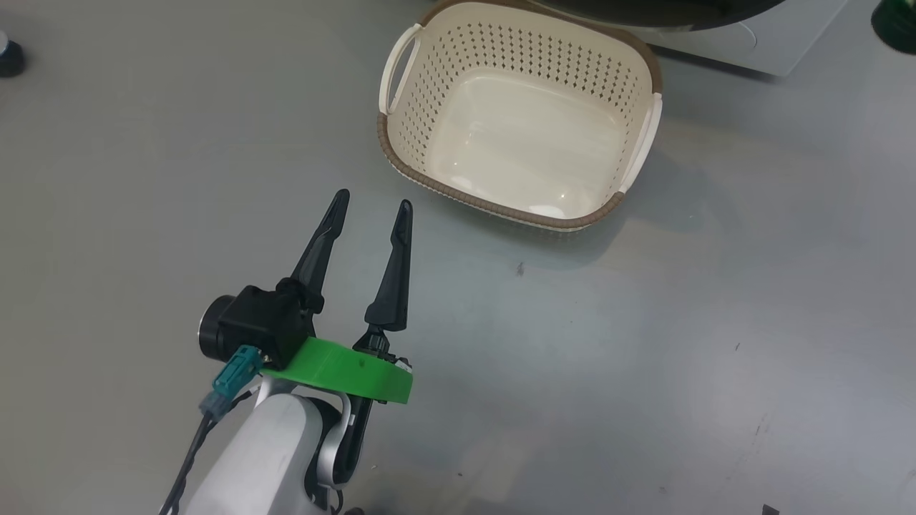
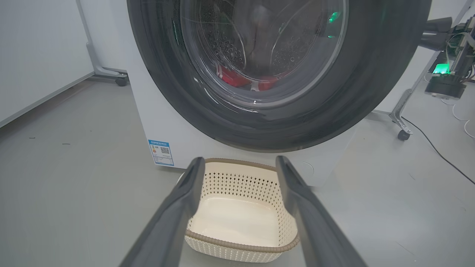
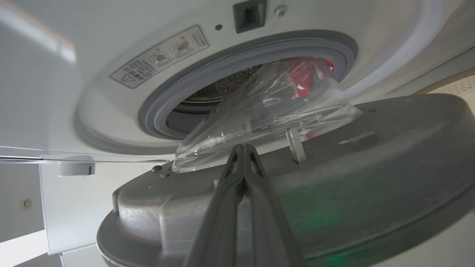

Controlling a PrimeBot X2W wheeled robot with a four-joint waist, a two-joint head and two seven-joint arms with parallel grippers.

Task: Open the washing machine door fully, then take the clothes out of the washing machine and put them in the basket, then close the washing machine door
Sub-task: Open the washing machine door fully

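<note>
Door (image 3: 371, 155) stood part open; empty basket (image 1: 429, 107) sat on floor below it.
Left gripper (image 1: 373, 200) spread wide, held nothing, near basket; right gripper (image 3: 243, 148) pinched closed, tips at door's inner face; red clothes (image 3: 302, 79) lay inside washing machine (image 3: 111, 96) drum.

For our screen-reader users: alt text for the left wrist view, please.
An empty cream basket sits on the floor below the washing machine door, red clothes visible through it. The open left gripper frames the basket.

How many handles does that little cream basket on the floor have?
2: the left handle and the right handle, one at each short end of the basket in the head view. None seems hidden.
</note>
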